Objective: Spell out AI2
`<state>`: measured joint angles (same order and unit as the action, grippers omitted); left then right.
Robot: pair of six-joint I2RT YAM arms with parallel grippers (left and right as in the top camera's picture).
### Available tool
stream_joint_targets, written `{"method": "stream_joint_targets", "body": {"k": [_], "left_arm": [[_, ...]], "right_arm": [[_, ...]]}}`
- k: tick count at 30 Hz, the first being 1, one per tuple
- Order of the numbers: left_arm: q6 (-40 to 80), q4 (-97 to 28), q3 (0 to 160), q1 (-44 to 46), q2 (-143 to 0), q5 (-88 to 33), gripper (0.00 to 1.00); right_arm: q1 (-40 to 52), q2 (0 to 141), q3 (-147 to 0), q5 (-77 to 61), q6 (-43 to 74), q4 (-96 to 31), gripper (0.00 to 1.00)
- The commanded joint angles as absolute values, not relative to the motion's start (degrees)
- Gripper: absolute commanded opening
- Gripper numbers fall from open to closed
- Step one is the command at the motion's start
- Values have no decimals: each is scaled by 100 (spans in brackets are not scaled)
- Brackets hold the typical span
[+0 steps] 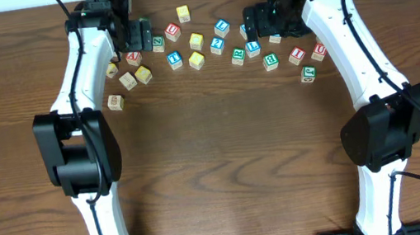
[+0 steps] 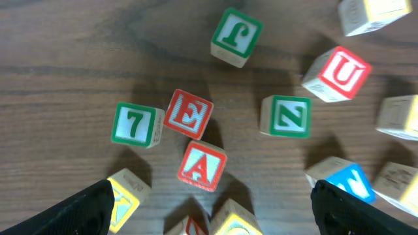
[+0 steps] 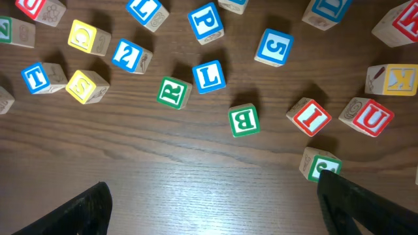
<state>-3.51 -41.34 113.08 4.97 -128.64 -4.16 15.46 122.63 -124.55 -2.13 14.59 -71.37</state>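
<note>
The red A block [image 2: 202, 166] lies just ahead of my left gripper [image 2: 213, 199], which is open and empty above the wood. In the overhead view the A block [image 1: 133, 58] sits just below the left gripper [image 1: 131, 37]. The red I block [image 3: 310, 117] and the blue 2 block [image 3: 128, 55] show in the right wrist view, both ahead of my right gripper [image 3: 212, 186], which is open and empty. In the overhead view the I block [image 1: 296, 56] and the 2 block [image 1: 217, 45] lie below and to either side of the right gripper [image 1: 260, 20].
Several other letter blocks are scattered along the far side of the table [image 1: 223, 149]. A red E [image 2: 188, 113], a green 7 [image 2: 136, 125] and a green Z [image 2: 286, 116] crowd the A. A green B [image 3: 243, 121], a red U [image 3: 369, 116] and a green block [image 3: 320, 164] lie near the I.
</note>
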Motion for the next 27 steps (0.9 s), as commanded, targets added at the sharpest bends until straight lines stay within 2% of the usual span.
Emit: {"method": "stream_joint_targets", "body": {"k": [1, 9, 14, 27], "left_arm": [[-580, -3990, 11450, 471, -13089, -333, 93], [-733, -3885, 11424, 469, -13325, -244, 85], [-729, -3876, 11413, 471, -13421, -248, 66], [-727, -3839, 11384, 475, -13743, -248, 64]], "right_arm": [[1586, 12250, -12571, -93, 1409, -7181, 95], [1586, 12250, -12479, -32, 1409, -7249, 95], [1586, 12252, -12390, -32, 1409, -7247, 96], [1586, 12252, -12387, -32, 1409, -7247, 96]]}}
